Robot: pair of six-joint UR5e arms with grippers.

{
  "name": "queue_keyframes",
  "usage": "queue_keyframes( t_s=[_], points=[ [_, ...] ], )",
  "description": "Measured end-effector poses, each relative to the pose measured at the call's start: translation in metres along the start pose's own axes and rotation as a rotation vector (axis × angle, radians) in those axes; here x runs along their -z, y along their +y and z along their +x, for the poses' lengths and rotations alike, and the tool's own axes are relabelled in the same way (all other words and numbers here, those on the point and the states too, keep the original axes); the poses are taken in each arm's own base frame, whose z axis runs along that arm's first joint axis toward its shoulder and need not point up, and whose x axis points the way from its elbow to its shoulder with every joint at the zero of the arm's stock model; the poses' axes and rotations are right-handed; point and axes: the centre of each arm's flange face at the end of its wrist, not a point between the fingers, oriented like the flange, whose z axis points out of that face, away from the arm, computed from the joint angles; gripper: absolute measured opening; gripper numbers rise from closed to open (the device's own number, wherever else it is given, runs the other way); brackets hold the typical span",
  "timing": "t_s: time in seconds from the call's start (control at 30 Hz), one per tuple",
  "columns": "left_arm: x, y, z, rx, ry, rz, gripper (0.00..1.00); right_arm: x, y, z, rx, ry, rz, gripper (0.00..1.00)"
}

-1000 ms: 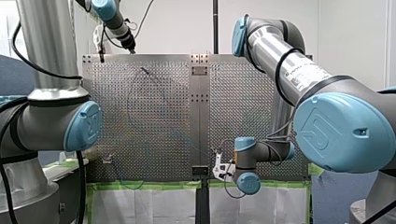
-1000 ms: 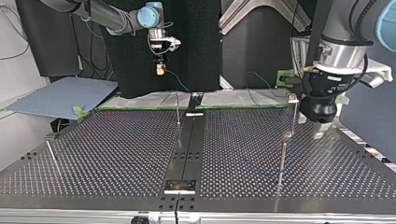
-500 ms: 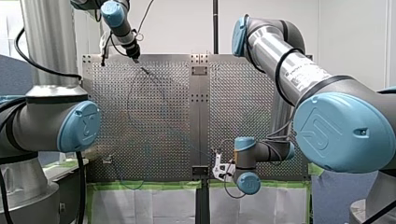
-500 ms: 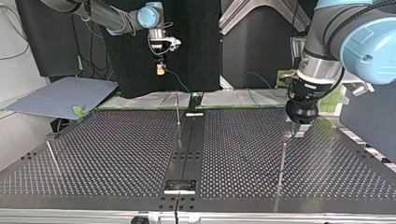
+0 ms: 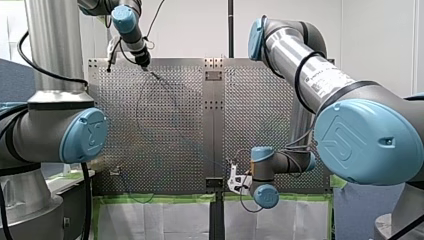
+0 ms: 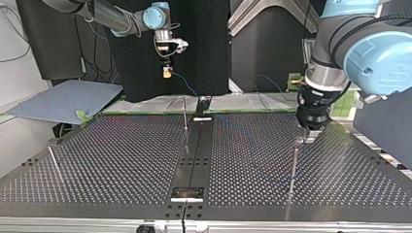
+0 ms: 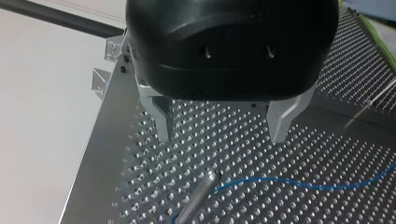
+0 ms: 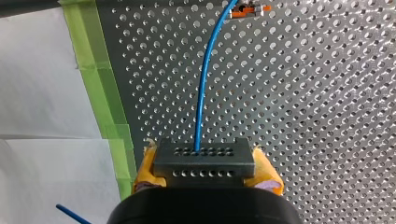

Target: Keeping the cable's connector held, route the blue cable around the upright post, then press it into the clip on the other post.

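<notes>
Found my right gripper [image 8: 205,170] clenched on the dark connector [image 8: 204,157], yellow pads [image 8: 268,179] pressed against both its sides. Judged this grip a plain answer to the task's hold-the-connector condition.

Traced the blue cable [image 8: 205,84] out of the connector's upper row of holes and ahead of the gripper, over the perforated counter [image 8: 327,116], toward a small orange-and-metal fitting [image 8: 250,9]. Could not tell whether a clip. Noted green tape [image 8: 102,93] beside the gripper, along the counter's edge.

Placed this gripper at the upper left-centre of the top view [image 6: 166,73], raised clear of the counter's far edge. Judged the height a means of holding the cable's end out of the routing path.

Found my left gripper [image 7: 222,123] released and empty, metal fingers [image 7: 161,119] spread wide just above the counter. Saw the upright post [image 7: 196,198] a little ahead of the fingers, with the cable lying on the counter and curving in beside it. Contact with the post not determinable.

Judged the spread stance a readiness to descend on the cable near the post. Routing not clearly completed, pressing into the clip not yet done.
</notes>
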Motion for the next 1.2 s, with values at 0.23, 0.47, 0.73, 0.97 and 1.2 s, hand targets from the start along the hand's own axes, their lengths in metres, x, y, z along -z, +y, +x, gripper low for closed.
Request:
queue_keyframes(
  t_s=[0.23,0.47,0.73,0.97,1.2],
  points=[
    [0.0002,0.0032,-0.0003,0.006,-0.002,-0.032,1.0,0.0001,0.0,0.0,0.001,0.0,0.0,0.0],
    [0.0006,0.0069,-0.0004,0.01,-0.004,-0.069,1.0,0.0002,0.0001,-0.0001,0.003,-0.001,0.0,0.0],
    [0.001,0.0065,-0.0004,0.013,-0.004,-0.072,1.0,0.0002,0.0001,-0.0002,0.003,-0.001,0.0,0.0],
    [0.0014,0.006,-0.0005,0.013,-0.005,-0.073,1.0,0.0002,0.0001,-0.0002,0.005,-0.001,0.0,0.0],
    [0.0014,0.0014,-0.0014,-0.004,-0.019,-0.059,1.0,0.0002,0.0001,-0.0002,0.006,-0.001,0.0,0.0]
  ],
)
